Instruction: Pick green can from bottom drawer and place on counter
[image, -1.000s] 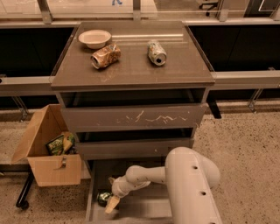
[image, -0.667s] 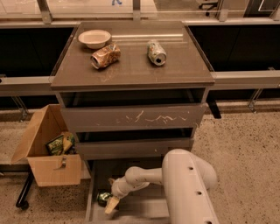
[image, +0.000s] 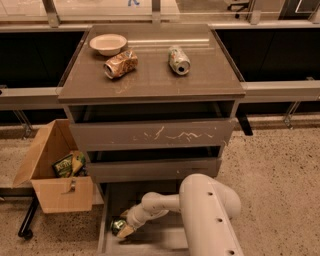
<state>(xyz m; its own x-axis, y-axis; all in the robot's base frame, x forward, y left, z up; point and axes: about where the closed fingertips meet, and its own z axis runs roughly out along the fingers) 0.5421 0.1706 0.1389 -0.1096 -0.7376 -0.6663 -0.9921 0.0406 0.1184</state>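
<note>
The green can (image: 117, 226) lies in the open bottom drawer (image: 150, 240) near its left wall. My gripper (image: 124, 229) reaches down into the drawer at the end of the white arm (image: 205, 215) and sits right at the can, its tan fingertips (image: 125, 232) touching or partly covering it. The counter (image: 150, 75) is the grey-brown cabinet top above.
On the counter lie a tan-gold can (image: 120, 63), a silver-white can (image: 179, 60) and a pale bowl (image: 108, 43). The scratched top drawer front (image: 152, 136) juts out above the bottom drawer. A cardboard box (image: 57, 172) with packets stands left of the cabinet.
The arm has shifted slightly left over the drawer; the gripper stays at the green can.
</note>
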